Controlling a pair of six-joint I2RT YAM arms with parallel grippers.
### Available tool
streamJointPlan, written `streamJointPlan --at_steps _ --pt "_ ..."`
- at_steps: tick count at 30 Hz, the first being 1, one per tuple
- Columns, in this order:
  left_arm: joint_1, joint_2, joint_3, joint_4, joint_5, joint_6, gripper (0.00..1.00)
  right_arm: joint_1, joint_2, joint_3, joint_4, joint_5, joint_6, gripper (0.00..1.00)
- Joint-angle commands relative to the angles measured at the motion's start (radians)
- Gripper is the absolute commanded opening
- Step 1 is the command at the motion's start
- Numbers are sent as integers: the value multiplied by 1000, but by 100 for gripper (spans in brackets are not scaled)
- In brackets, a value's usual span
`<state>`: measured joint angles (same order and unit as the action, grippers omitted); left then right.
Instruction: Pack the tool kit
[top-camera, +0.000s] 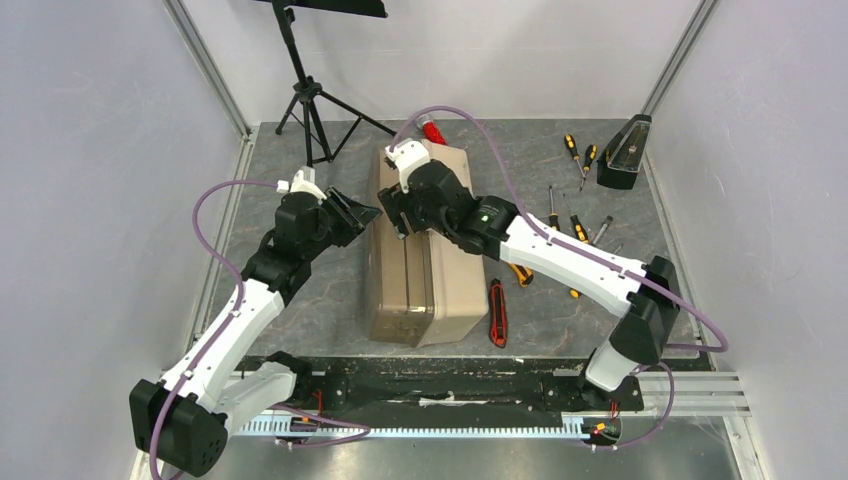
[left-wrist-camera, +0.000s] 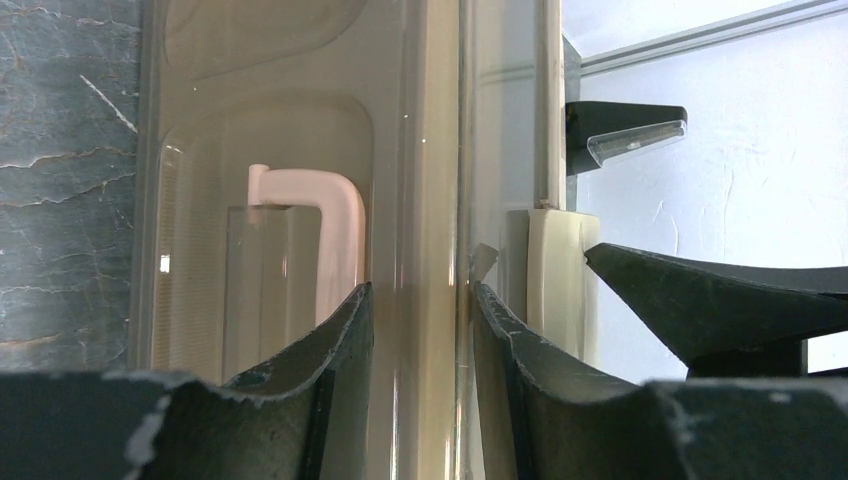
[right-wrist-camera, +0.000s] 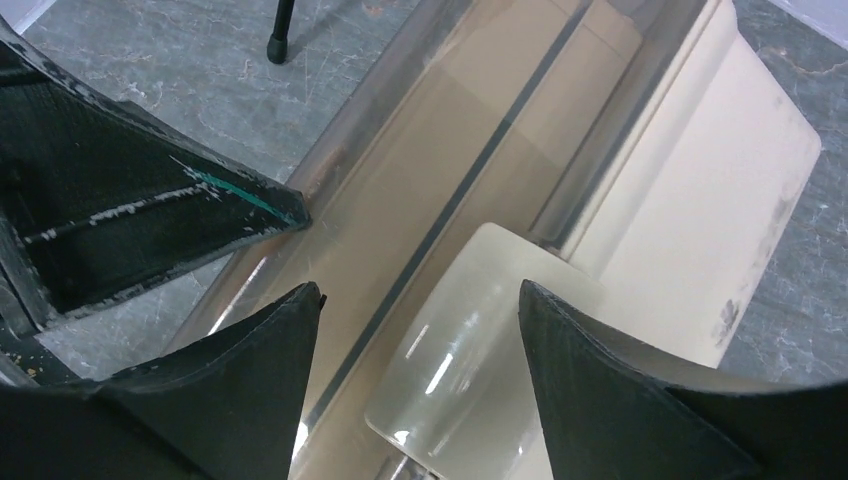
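Note:
The translucent tan toolbox (top-camera: 415, 275) lies closed in the middle of the table. My left gripper (top-camera: 362, 215) meets it from the left. In the left wrist view its jaws (left-wrist-camera: 420, 300) are closed on a vertical ridge of the toolbox lid (left-wrist-camera: 430, 150), and the cream handle (left-wrist-camera: 320, 215) shows through the plastic. My right gripper (top-camera: 395, 212) hovers open over the same spot, its jaws (right-wrist-camera: 420, 290) straddling a cream latch (right-wrist-camera: 470, 340). Black-orange screwdrivers (top-camera: 572, 150) lie at the right. A red utility knife (top-camera: 497, 312) and an orange one (top-camera: 520, 274) lie beside the box. I see no hammer.
A black wedge-shaped metronome (top-camera: 625, 150) stands at the far right. A red glittery cylinder (top-camera: 433, 130) lies behind the toolbox. A black tripod stand (top-camera: 310, 100) stands at the back left. White walls enclose the grey table (top-camera: 300, 300).

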<state>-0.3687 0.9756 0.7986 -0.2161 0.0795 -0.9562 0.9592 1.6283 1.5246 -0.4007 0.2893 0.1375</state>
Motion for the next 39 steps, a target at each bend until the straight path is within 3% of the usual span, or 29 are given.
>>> streamJointPlan --at_steps 1,18,39 --pt "-37 22 24 -14 61 11 24 21 64 89 -132 37 -10 76" --pt "-38 16 21 -23 46 19 24 23 -69 35 -98 137 -15 83" --pt "-41 29 30 -23 53 17 24 -20 -89 -106 -51 17 43 85"
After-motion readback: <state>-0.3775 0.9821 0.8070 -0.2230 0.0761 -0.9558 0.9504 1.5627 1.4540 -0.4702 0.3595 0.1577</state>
